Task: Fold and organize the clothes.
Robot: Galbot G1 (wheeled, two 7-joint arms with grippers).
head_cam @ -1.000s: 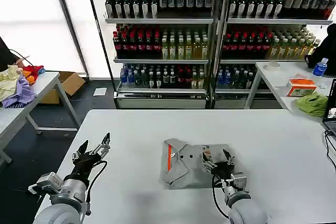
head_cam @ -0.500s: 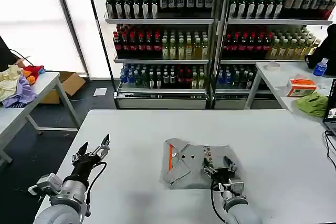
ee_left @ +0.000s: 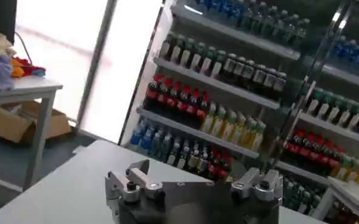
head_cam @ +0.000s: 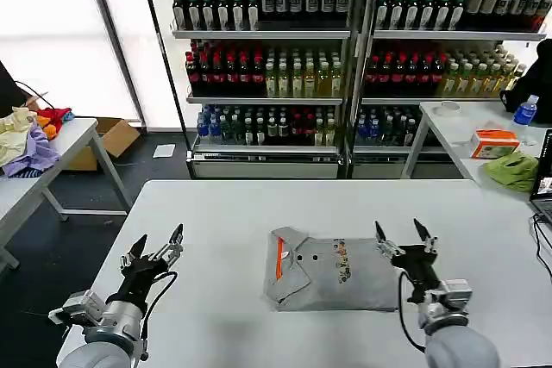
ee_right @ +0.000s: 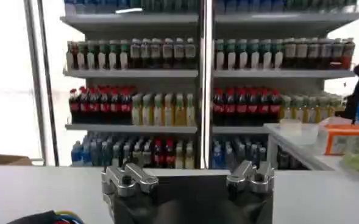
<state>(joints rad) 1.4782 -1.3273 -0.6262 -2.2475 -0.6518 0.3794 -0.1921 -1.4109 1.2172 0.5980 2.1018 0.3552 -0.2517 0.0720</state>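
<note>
Right gripper [head_cam: 404, 238]: I now have it lifted off the cloth and swung out past the shirt's right edge, jaws spread wide and holding nothing. A second ago it was down on the right part of the garment, pinching the fabric.

Shirt [head_cam: 332, 271]: the grey shirt lies on the white table [head_cam: 483, 230], roughly centred in front of me. It reads as a flat, fairly tidy rectangle now, with the orange inner collar [head_cam: 279, 258] on its left side and the cartoon print [head_cam: 342, 260] facing up. Earlier the right side already lay flat under my gripper; that flap is laid down.

Left gripper [head_cam: 156, 249]: it hovers above bare table well to the left of the shirt, fingers apart and empty, where it was a second ago.

What this means: I judge the fold just released has taken, and the cloth holds its shape without me.

Still rough: the lower left corner looks slightly uneven, with a small edge sticking out.

Next, as I see it: probably one more fold across, or moving the shirt aside as finished.
</note>
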